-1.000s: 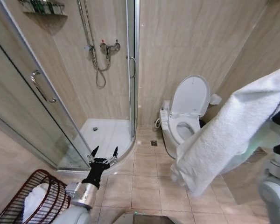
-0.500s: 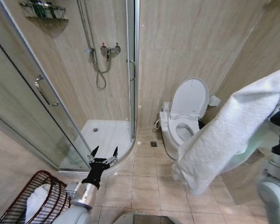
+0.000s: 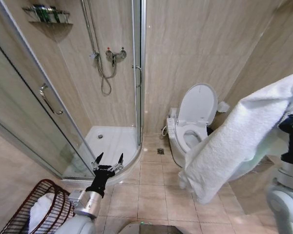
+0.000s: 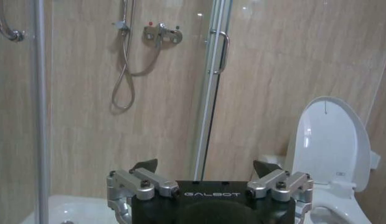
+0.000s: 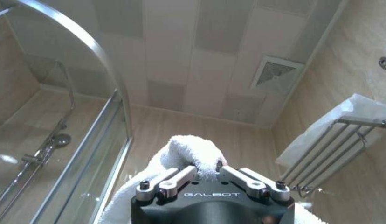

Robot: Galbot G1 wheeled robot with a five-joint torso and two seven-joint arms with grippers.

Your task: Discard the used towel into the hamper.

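Hamper [image 3: 39,209] at 7 o'clock on the floor, white cloth inside, left gripper [image 3: 108,160] just beyond it, fingers spread and empty, right gripper [image 5: 204,173] at 3 o'clock clamped on towel [image 3: 234,141], toilet [image 3: 193,122] farthest.

hamper [image 3: 36,209] low left, shower [image 3: 110,139] behind, toilet [image 3: 193,124] ctr-right, towel [image 3: 237,141] hanging far right

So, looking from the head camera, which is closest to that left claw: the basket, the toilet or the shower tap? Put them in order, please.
From the left gripper, low and open over the floor:
1. The hamper, just beside it at the robot's left, white cloth already inside.
2. The toilet, across the floor to the right, lid up.
3. The shower tap, high on the back wall inside the cubicle.
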